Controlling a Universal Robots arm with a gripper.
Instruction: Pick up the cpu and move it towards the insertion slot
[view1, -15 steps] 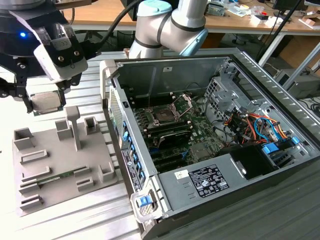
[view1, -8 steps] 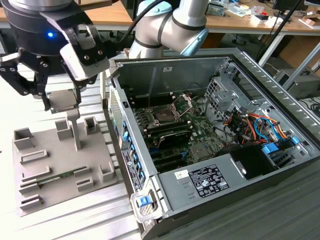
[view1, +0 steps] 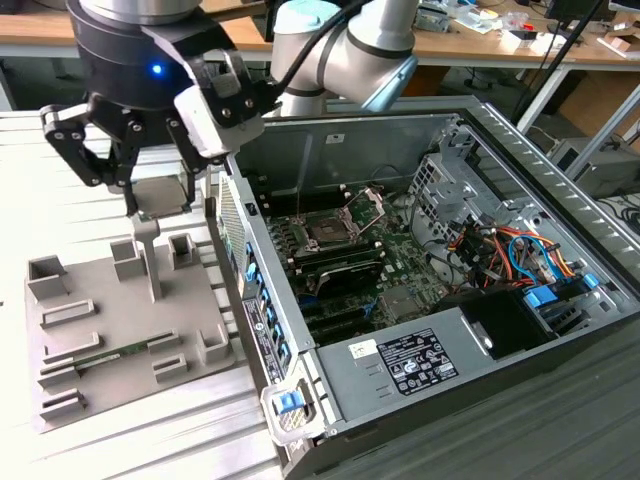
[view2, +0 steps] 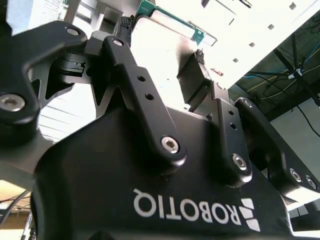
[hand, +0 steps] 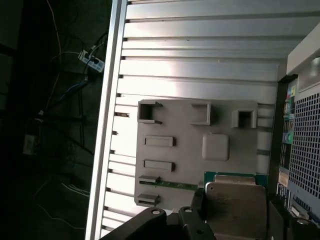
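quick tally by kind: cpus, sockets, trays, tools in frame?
Pale silvery square cpu, shut in the tool: 1
Dark square insertion slot with silver metal frame: 1
Grey plastic tray with raised blocks: 1
Black tool: 1
Total: 4

In the first wrist view the cpu (hand: 234, 207) is cut off at the frame's lower edge, its lower corners hidden behind the claw (hand: 235, 220).
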